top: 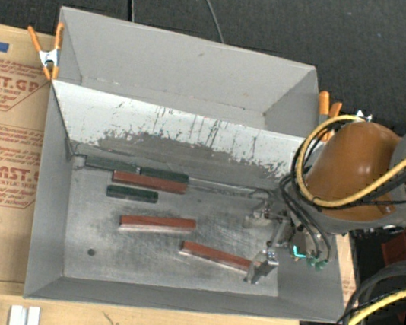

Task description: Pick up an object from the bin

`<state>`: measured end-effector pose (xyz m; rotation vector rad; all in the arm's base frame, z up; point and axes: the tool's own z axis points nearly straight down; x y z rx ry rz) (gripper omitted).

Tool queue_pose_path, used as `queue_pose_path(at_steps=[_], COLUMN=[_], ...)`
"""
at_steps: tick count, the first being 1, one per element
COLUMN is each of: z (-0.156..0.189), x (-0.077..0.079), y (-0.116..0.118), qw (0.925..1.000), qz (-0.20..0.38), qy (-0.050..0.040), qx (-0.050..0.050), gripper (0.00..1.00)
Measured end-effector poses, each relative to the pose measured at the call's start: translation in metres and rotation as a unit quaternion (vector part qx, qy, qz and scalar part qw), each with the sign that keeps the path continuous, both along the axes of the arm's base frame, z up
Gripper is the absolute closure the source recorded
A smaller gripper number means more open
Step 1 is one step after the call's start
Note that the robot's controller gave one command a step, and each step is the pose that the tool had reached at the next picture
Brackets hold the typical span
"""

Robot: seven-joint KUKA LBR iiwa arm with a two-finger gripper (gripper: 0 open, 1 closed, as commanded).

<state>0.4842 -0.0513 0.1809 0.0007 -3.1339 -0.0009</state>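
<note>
Grey bin: sloped walls and a scuffed floor, with a few flat bars lying loose, not heaped. The arm, with its orange cover and yellow cables, comes in at 3 o'clock of the bin.

Bars, all flat on the floor:
- dark green strip, long, along the back wall at 11 o'clock
- red-brown bar, just in front of the strip
- short dark green bar, at 10 o'clock
- second red-brown bar, near centre
- third red-brown bar, at 5 o'clock, slightly tilted

Gripper: low in the bin at 4 o'clock, right at the third red-brown bar's right end. The bar runs off from it toward 9 o'clock. Touching or just beside, can't say which. Spread or pressed together: cannot tell, too cluttered there.

Progress is early, as I judge it. Nothing is lifted and no bar is seen inside the pincer. The approach looks about done. The grasp on that nearest bar, the lift and clearing the bin are all left.
</note>
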Motion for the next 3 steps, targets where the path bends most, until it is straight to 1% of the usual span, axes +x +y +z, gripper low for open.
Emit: queue_pose_path(at_steps=[1, 2, 3], z=[0.004, -0.105, -0.105], x=[0.002, 0.021, 0.021], y=[0.0, -0.017, -0.017], qw=[1.0, 1.0, 1.0], qz=[0.0, -0.005, -0.005], qy=[-0.004, -0.0022, -0.0022], qx=[0.0, 0.0, -0.001], gripper=[0.0, 1.0, 1.0])
